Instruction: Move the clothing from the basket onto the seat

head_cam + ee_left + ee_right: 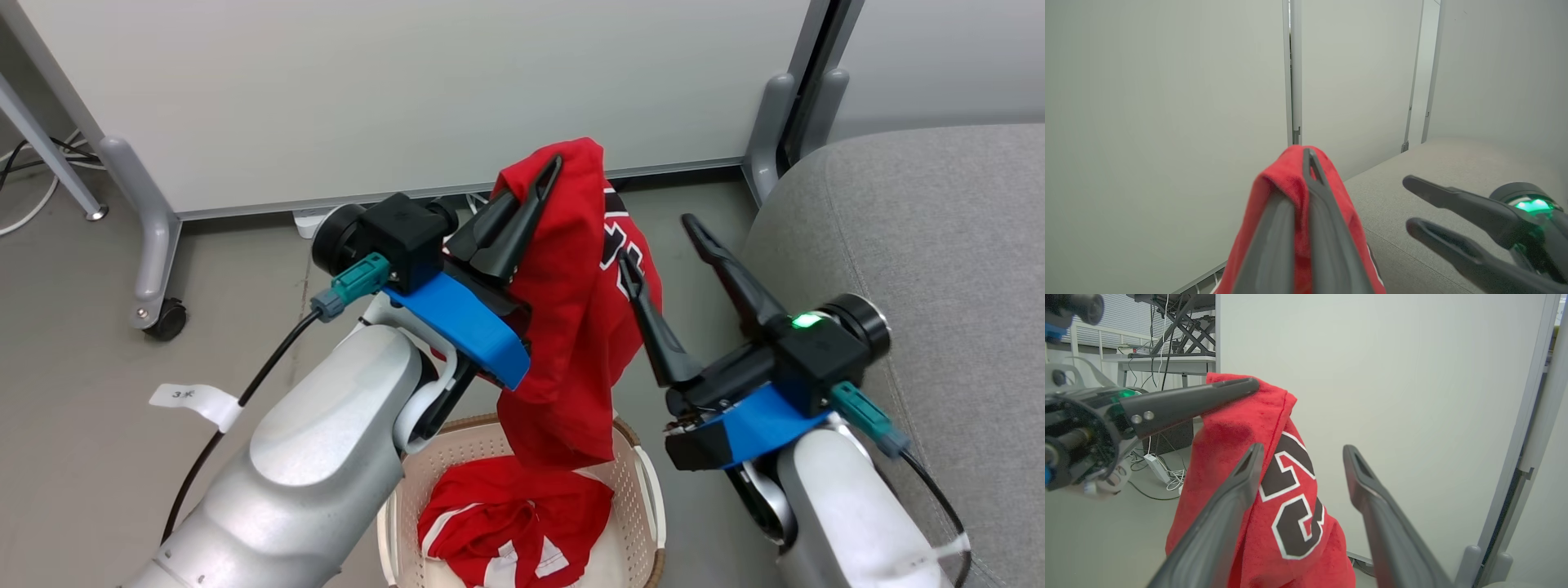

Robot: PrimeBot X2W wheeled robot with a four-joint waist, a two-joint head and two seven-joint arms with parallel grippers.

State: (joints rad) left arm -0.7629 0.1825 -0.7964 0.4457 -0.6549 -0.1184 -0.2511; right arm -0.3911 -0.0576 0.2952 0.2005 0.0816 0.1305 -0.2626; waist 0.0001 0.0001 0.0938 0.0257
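Observation:
The lettered red garment (571, 327) hangs from my left gripper (549, 173), which is shut on its top fold, high above the basket (645, 474). Its lower end dangles down to the basket. In the left wrist view the fingers (1327, 220) pinch the red fabric (1286, 171). My right gripper (657, 241) stands open just right of the garment, one finger against the lettering. Between its spread fingers (1224, 514) the black-and-white number (1294, 506) shows. The striped red garment (506, 523) lies crumpled in the basket. The grey seat (922, 237) is on the right.
A pale wall panel (408, 90) on grey legs with a caster (167, 320) stands behind. A white power strip (306, 219) and cables lie at its foot. Bare grey floor (98, 359) spreads to the left. A desk frame with cables (1163, 355) stands further off.

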